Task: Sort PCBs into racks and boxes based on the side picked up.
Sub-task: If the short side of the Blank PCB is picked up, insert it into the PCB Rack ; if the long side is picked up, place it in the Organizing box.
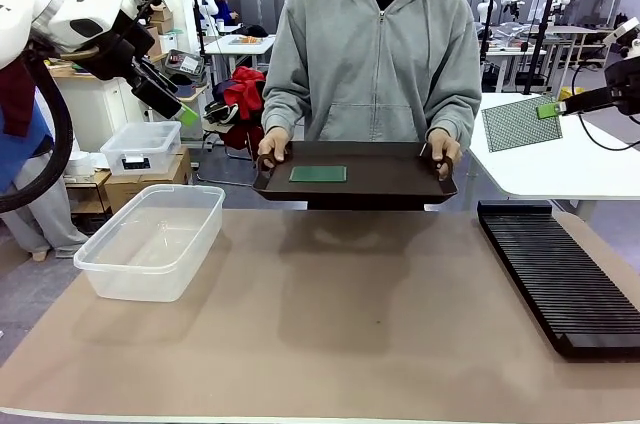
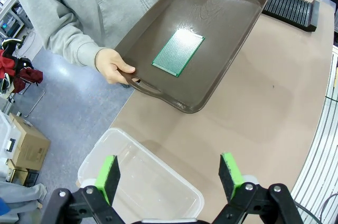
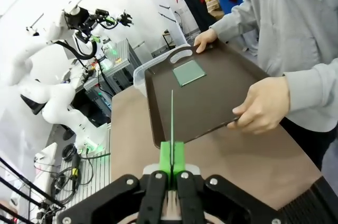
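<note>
We count two thin, green, perforated rectangles. The tray PCB (image 1: 318,174) lies flat in the one dark tray (image 1: 400,182), which a person holds at the surface's (image 1: 350,334) twelve o'clock. The held PCB (image 1: 520,122) sits clamped edge-on in our right pincer (image 3: 171,152). Our left pincer (image 2: 171,174) gapes wide above the one clear tub (image 1: 150,239) at nine o'clock. One black rack (image 1: 560,274) lies at three o'clock.
</note>
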Controlling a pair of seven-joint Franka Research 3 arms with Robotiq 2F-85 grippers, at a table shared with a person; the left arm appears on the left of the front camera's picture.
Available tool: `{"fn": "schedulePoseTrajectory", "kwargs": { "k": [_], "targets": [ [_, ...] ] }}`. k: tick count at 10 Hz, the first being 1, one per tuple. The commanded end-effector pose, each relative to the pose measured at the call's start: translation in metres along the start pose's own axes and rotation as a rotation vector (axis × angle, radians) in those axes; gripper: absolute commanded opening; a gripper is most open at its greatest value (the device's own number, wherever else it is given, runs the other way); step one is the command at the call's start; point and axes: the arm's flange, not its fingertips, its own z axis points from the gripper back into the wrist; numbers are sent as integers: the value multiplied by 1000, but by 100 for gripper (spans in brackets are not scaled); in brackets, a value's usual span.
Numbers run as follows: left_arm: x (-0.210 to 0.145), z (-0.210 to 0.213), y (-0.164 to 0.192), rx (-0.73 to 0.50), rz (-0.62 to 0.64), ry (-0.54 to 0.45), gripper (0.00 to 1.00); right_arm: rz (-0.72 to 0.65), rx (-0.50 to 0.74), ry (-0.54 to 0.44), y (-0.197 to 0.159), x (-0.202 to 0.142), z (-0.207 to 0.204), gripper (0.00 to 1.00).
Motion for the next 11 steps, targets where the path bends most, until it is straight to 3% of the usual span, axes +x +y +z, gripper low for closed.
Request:
{"fn": "schedulePoseTrajectory", "kwargs": {
  "k": [1, 2, 4, 5, 8, 9, 11],
  "targets": [
    [-1, 0, -1, -5, -1, 4, 100, -9, 3, -7, -1, -2, -1, 2],
    [-1, 0, -1, -5, -1, 4, 100, 3, 76, -41, -5, -3, 8, 2],
    [-1, 0, -1, -5, -1, 4, 100, 179, 245, 18, -13, -8, 27, 2],
    [-1, 0, -1, -5, -1, 4, 100, 252, 273, 24, -19, -8, 41, 2],
    [-1, 0, -1, -5, -1, 4, 100, 529, 84, 114, -45, -20, 52, 2],
    [-1, 0, -1, -5, -1, 4, 100, 532, 58, 185, -55, -26, 54, 2],
    [-1, 0, -1, -5, -1, 4, 100, 589, -31, 222, -79, -38, 49, 2]
  ]
}}
